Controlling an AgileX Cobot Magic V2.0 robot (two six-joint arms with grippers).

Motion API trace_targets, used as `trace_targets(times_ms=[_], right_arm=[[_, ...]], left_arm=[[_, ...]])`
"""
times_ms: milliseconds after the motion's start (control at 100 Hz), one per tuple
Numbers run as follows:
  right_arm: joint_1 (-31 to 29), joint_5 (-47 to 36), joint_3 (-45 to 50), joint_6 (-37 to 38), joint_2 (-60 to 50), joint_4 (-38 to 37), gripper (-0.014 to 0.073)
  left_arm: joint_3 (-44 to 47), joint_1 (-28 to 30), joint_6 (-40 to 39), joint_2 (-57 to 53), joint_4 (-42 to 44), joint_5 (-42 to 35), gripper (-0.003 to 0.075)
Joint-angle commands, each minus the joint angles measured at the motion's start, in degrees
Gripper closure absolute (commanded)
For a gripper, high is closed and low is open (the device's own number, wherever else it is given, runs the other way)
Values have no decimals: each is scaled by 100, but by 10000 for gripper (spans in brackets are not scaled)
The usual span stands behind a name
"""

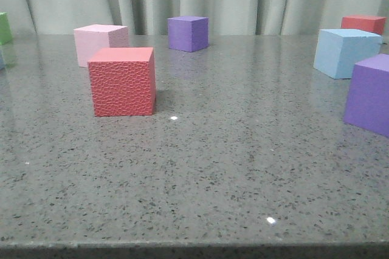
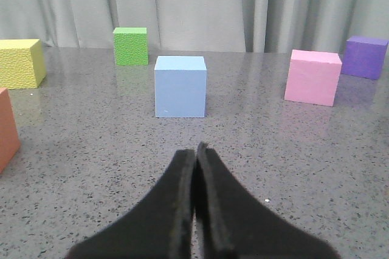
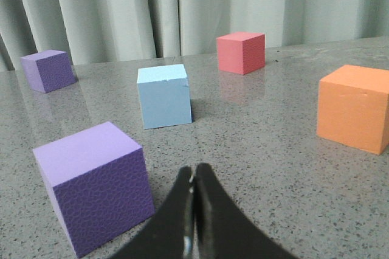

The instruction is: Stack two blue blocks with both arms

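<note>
One blue block (image 1: 344, 51) sits at the right of the table in the front view and also shows in the right wrist view (image 3: 163, 95), ahead of my right gripper (image 3: 194, 174), which is shut and empty. The other blue block (image 2: 180, 86) shows in the left wrist view, straight ahead of my left gripper (image 2: 196, 151), which is shut and empty. In the front view only a sliver of it (image 1: 1, 58) shows at the left edge. Neither gripper shows in the front view.
A red cube (image 1: 123, 81), pale pink cube (image 1: 99, 43) and purple cube (image 1: 188, 33) stand mid-table; a large purple cube (image 1: 371, 93) and red cube (image 1: 363, 24) stand right. Orange cube (image 3: 354, 107) is near the right gripper. Yellow (image 2: 20, 63), green (image 2: 130, 45) and orange (image 2: 7, 128) cubes stand left.
</note>
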Motion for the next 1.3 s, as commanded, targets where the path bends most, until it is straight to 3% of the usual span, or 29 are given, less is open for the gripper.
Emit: trace_targets(times_ms=[0, 820, 1020, 1290], right_arm=[[-51, -406, -102, -3, -124, -10, 713], [-51, -450, -102, -3, -124, -10, 713], [-51, -325, -109, -8, -112, -21, 711], [-45, 2, -548, 235, 294, 291, 703]], left_arm=[[10, -32, -18, -191, -22, -464, 739], [10, -21, -18, -191, -22, -474, 739], [-13, -21, -8, -191, -22, -1512, 739], [-980, -21, -71, -69, -494, -589, 739]])
